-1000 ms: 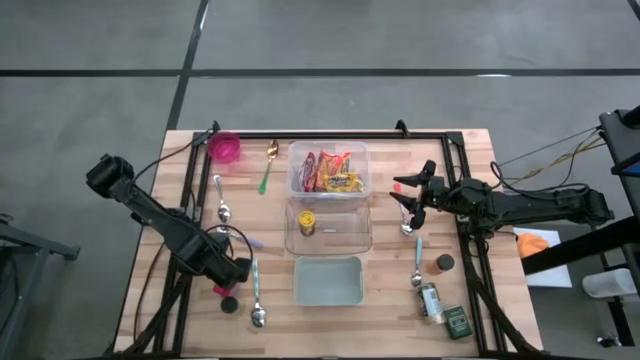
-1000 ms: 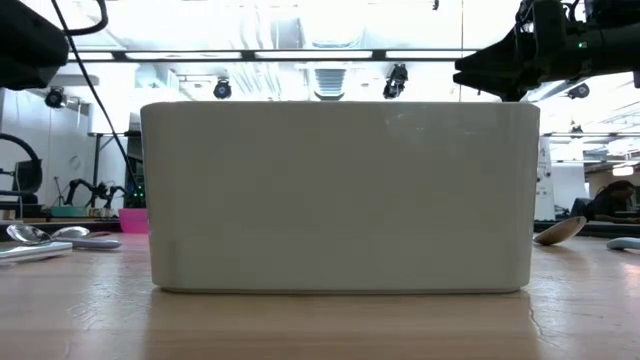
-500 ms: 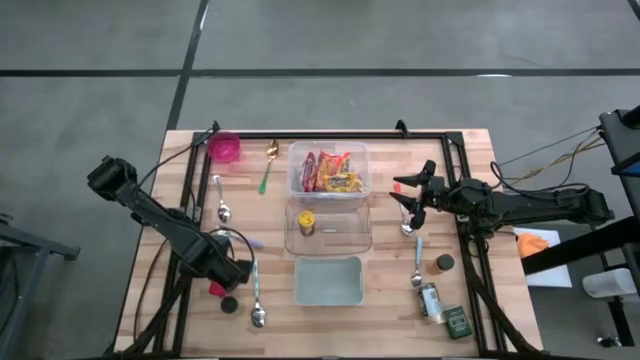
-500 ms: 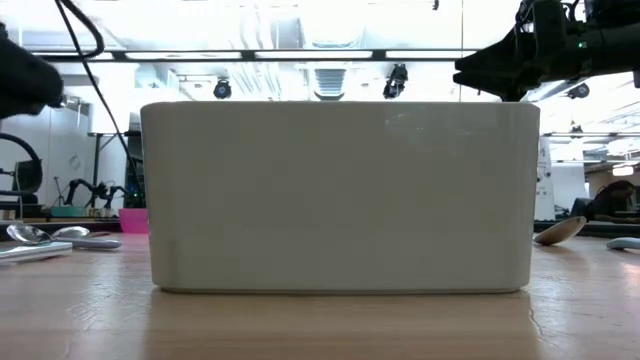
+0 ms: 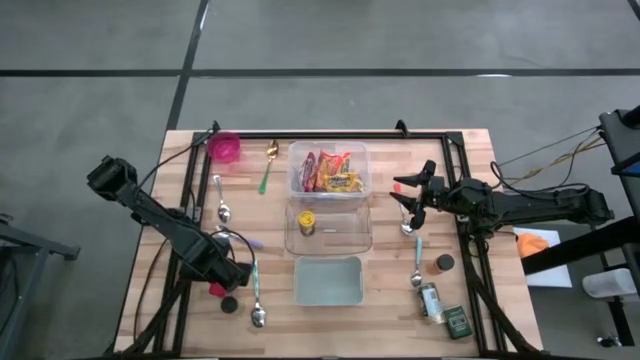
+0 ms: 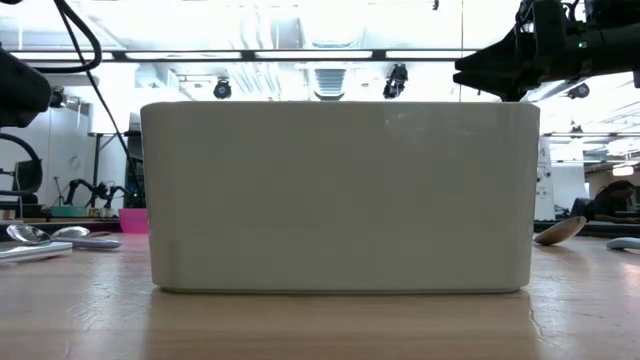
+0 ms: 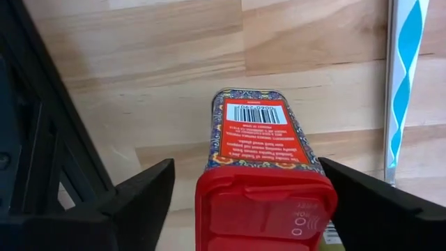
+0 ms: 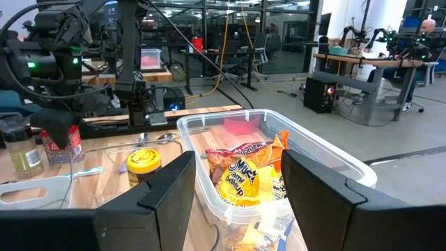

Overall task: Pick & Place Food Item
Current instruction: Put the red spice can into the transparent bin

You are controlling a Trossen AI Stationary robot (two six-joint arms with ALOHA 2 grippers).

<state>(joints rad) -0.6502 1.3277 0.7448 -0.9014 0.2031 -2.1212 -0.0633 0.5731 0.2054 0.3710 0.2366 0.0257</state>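
We see the left gripper (image 5: 222,282) low over the front-left part of the wooden counter (image 5: 470,160), just beside a spoon with a blue-and-white striped handle (image 5: 255,283). In the left wrist view its 2 fingers (image 7: 139,199) stand spread on either side of a spice tin with a red cap (image 7: 265,192), which stands upright on the wood with its barcode label on the side; there is a gap on each side, so the fingers are not pressing it. The striped spoon handle (image 7: 403,77) runs alongside the tin, a little apart from it. A small dark cap (image 5: 229,305) sits on the counter just in front of the gripper.

The right gripper (image 5: 408,197) hangs above the right side of the counter, near a clear bin of snack packets (image 5: 328,170). In the right wrist view its fingers (image 8: 164,185) are parted with nothing between them, looking toward the snack bin (image 8: 279,174) and a yellow-lidded jar (image 8: 143,162).

In the middle of the counter we find 3 containers in a row: the snack bin at the back, a clear bin holding the yellow-lidded jar (image 5: 307,221) in the centre, and a pale empty tub (image 5: 327,281) at the front. In the low view that tub (image 6: 335,195) fills most of the picture. A pink cup (image 5: 224,147) stands at the back-left corner, and a small jar (image 5: 430,300) and a green tin (image 5: 458,321) lie at the front right.
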